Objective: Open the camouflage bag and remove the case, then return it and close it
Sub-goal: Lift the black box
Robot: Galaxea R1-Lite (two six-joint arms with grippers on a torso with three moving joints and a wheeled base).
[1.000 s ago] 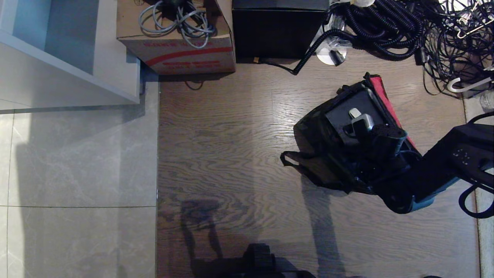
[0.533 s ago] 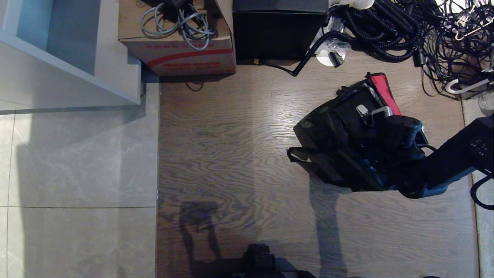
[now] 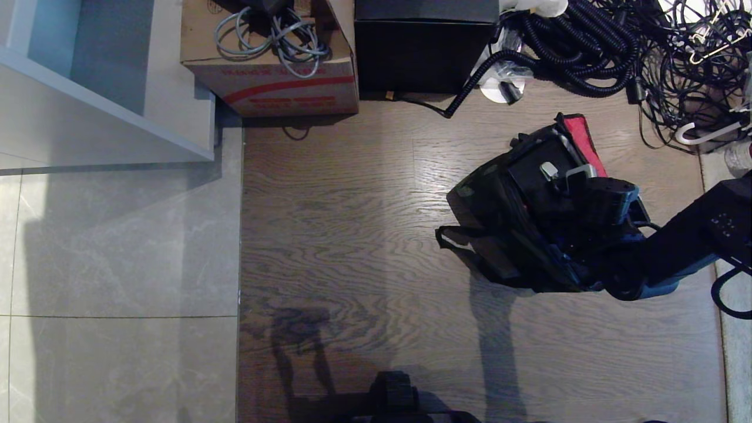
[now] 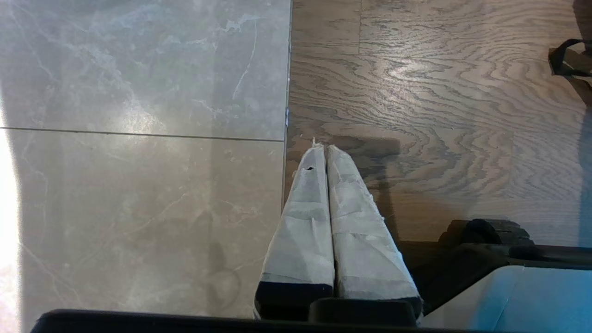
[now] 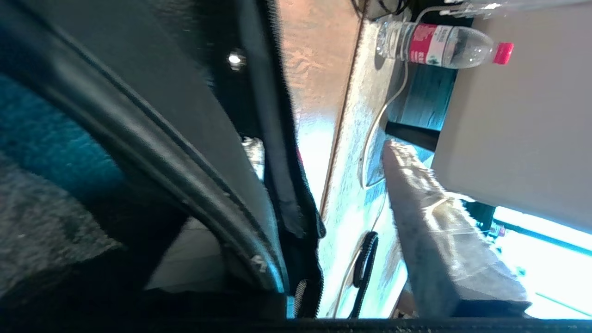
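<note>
The left gripper [image 4: 326, 152], fingers pressed together, hangs parked over the floor's tile-wood seam. Farther, the right gripper [image 3: 573, 176] sits at the camouflage bag [image 3: 499, 223] on the wood floor, jaws apart around its rim; the case [image 3: 537, 176] lies inside, long axis toward the near right. Since 1 second ago the gripper has shifted rightward.

Floor's half grey tile [image 3: 117, 247], half wood planks [image 3: 352, 235]. Along the far edge there's a cardboard box [image 3: 276, 88] with red stripes and grey cables [image 3: 270, 35] inside, a black box [image 3: 423, 53] beside it, then a big tangle of black cords [image 3: 593, 53]. Water bottle [image 5: 439, 44] lying sideways too.
</note>
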